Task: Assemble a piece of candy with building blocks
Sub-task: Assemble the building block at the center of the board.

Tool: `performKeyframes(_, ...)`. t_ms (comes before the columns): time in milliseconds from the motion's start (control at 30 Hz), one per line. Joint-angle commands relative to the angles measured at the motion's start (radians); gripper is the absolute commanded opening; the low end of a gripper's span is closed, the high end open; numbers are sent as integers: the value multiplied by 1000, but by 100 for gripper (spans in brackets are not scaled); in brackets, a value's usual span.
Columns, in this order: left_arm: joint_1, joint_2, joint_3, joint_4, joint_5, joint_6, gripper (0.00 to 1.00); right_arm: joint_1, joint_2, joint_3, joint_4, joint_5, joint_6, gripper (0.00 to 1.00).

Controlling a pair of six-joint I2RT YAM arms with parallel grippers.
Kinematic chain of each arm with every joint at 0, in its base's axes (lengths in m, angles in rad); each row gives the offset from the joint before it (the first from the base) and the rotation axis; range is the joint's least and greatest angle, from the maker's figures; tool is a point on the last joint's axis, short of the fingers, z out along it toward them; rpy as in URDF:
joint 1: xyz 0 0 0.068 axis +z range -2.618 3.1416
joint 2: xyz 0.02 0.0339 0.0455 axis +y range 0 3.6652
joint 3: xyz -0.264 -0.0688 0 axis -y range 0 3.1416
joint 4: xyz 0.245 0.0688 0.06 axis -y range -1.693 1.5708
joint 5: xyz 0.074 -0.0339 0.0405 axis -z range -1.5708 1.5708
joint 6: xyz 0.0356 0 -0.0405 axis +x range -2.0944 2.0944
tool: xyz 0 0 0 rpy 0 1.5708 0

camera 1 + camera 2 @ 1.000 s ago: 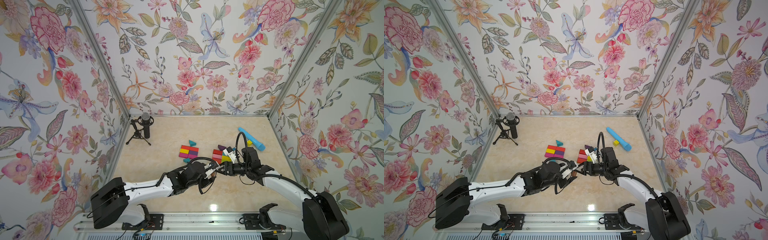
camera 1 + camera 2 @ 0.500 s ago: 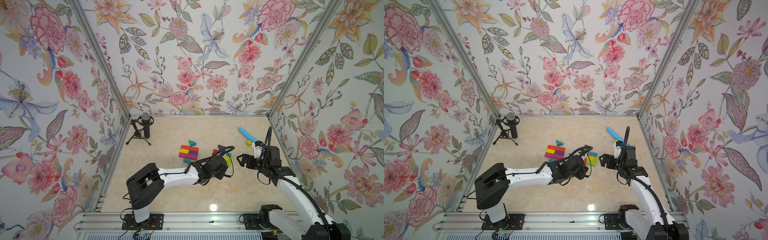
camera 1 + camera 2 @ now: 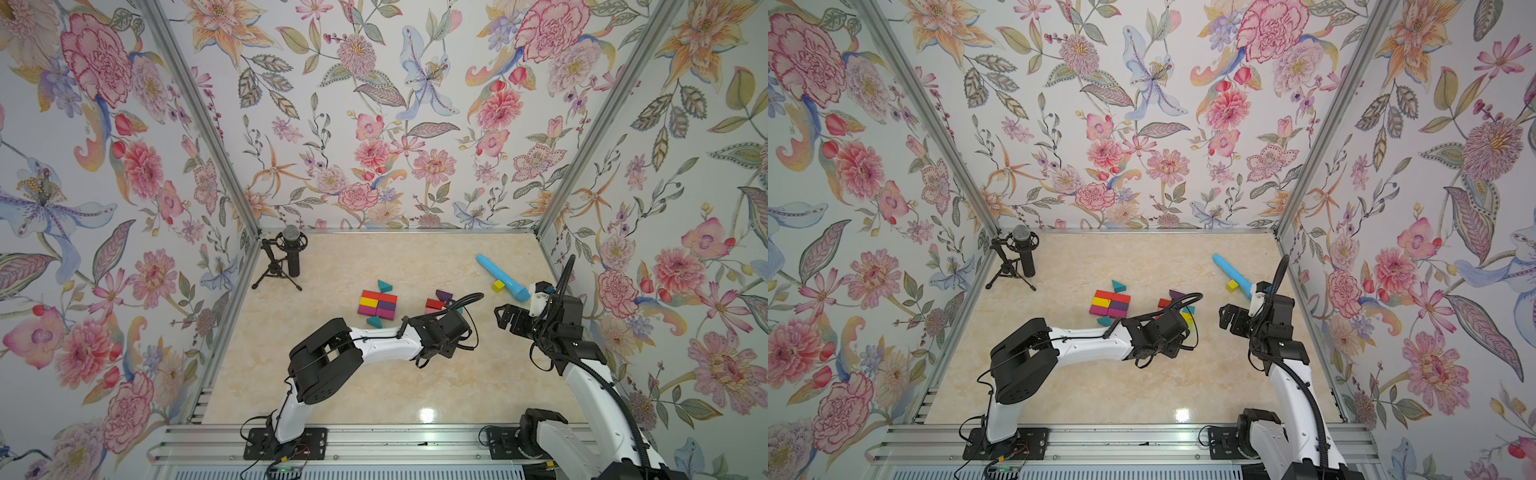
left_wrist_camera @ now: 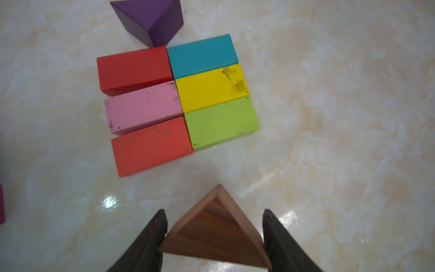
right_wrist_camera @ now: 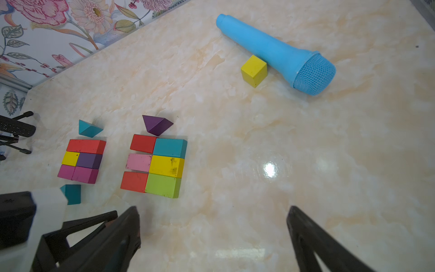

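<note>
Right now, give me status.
Left claw shut on brown wedge. Right claw open, empty. Six-brick slab ahead, purple wedge at its far end. Nothing between.

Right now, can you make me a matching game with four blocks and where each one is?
Things:
1. brown wedge
2. yellow cube
3. purple wedge
4. green brick

Places:
A. beside the blue toy microphone
B. a corner of the rectangle that has a teal brick
C. gripped in the left hand
D. just outside that rectangle, by the teal brick

Pairs: 1-C, 2-A, 3-D, 4-B.
</note>
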Motion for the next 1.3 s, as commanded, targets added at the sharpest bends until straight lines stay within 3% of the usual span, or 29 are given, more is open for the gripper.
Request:
performKeyframes(0,15,26,38,-46,9,-43,29,-15,-14,-15,14,-23,-20,100)
performKeyframes(1033,63,129,123,-113,40,-92,35,-112,-18,-27,51,-148,-15,100)
performKeyframes(1267,61,120,109,-118,34,-106,42,-132,-19,-32,60,-171,-12,100)
